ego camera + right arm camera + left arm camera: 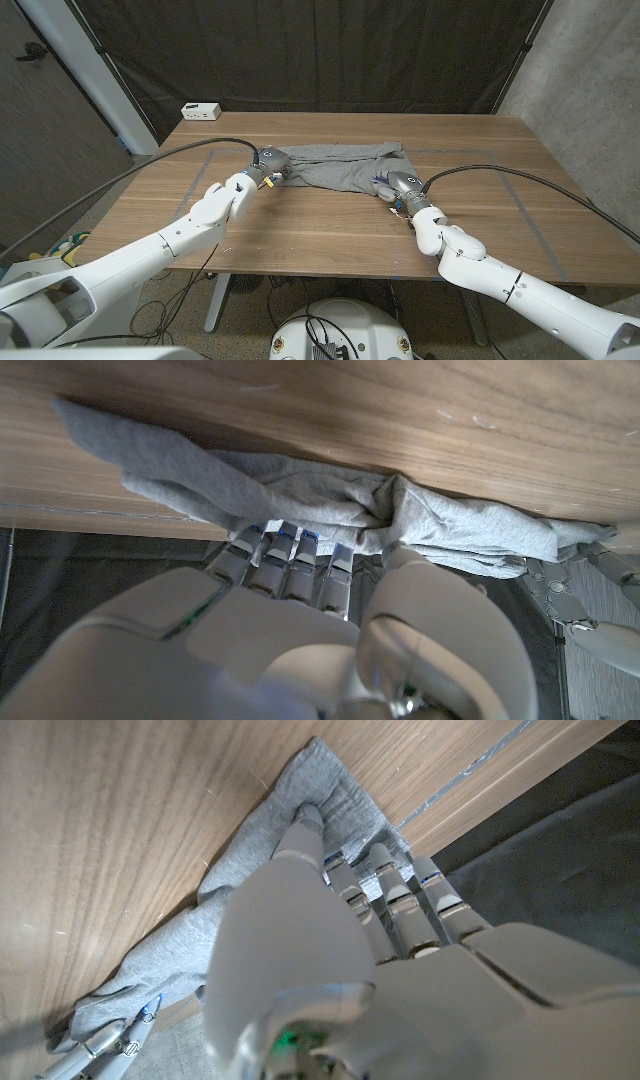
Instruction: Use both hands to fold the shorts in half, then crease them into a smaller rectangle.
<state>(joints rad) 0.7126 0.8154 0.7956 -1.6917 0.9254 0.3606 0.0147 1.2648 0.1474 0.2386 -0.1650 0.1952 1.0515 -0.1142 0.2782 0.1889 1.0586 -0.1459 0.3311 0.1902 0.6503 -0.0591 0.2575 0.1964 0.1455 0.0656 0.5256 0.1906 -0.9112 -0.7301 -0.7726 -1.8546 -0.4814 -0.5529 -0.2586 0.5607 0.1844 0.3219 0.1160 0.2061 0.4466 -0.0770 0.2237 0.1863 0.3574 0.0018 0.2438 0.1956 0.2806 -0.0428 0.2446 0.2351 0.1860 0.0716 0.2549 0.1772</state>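
At opposite ends of the grey shorts [345, 167], the left hand [268, 165] pinches its end of the fabric between thumb and fingers [395, 885], and the right hand [398, 185], part open, only touches a bunched fold. The shorts lie crumpled across the far middle of the wooden table [330, 235], stretched between both hands. A small white box [201, 110] sits at the table's far left corner, contents not discernible.

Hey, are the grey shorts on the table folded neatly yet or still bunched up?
Still bunched up. The grey fabric shorts lie rumpled with uneven edges on the wooden table, the left hand gripping one end and the part-open right hand only touching the other.
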